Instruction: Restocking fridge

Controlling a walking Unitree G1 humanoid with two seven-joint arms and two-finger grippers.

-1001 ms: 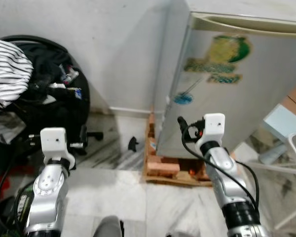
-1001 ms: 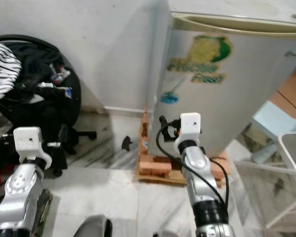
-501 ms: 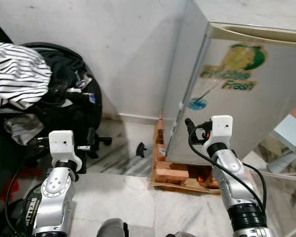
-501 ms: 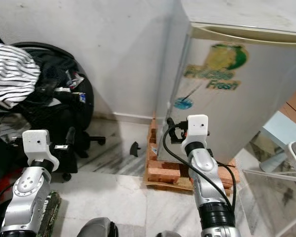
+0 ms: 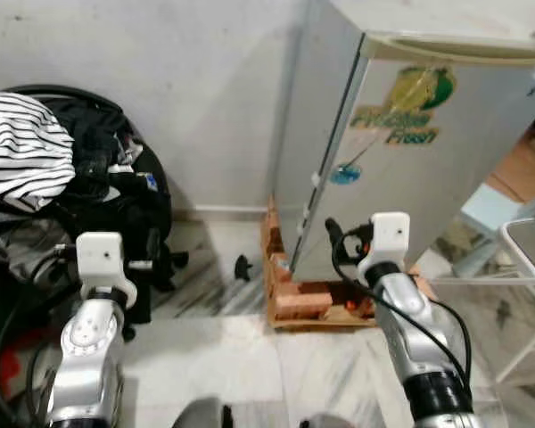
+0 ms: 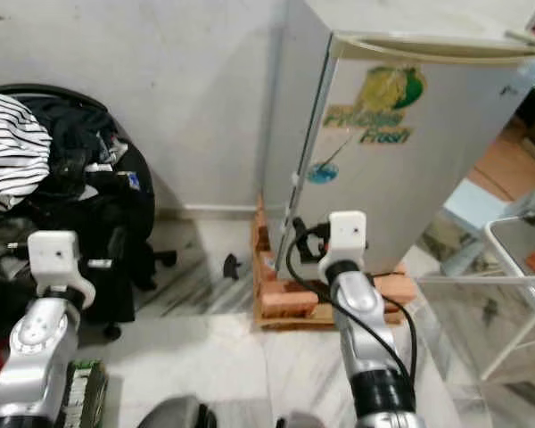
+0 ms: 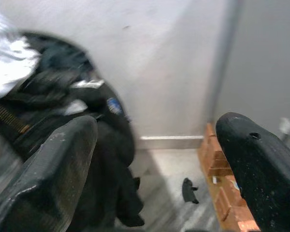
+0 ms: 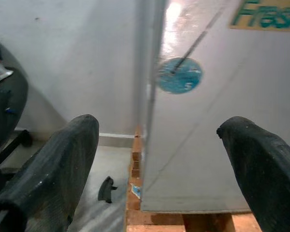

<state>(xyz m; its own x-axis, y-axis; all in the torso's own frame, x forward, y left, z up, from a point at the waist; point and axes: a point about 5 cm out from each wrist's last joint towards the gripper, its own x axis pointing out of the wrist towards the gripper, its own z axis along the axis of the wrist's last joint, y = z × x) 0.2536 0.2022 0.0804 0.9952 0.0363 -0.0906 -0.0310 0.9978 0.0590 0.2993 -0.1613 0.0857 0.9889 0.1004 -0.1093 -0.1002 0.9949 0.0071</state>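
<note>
Beyond right tool, fridge sticker.

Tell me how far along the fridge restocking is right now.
Barely begun. The silver fridge with the green Fresh sticker stands shut on its base of red bricks. The left gripper and right gripper are both open and empty, the right one aimed at the door's left edge. Left to do: open the door, fetch items, load them.

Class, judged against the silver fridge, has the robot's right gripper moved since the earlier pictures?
Cannot tell: the camera shifted. The right gripper hangs open before the silver fridge, as before.
</note>
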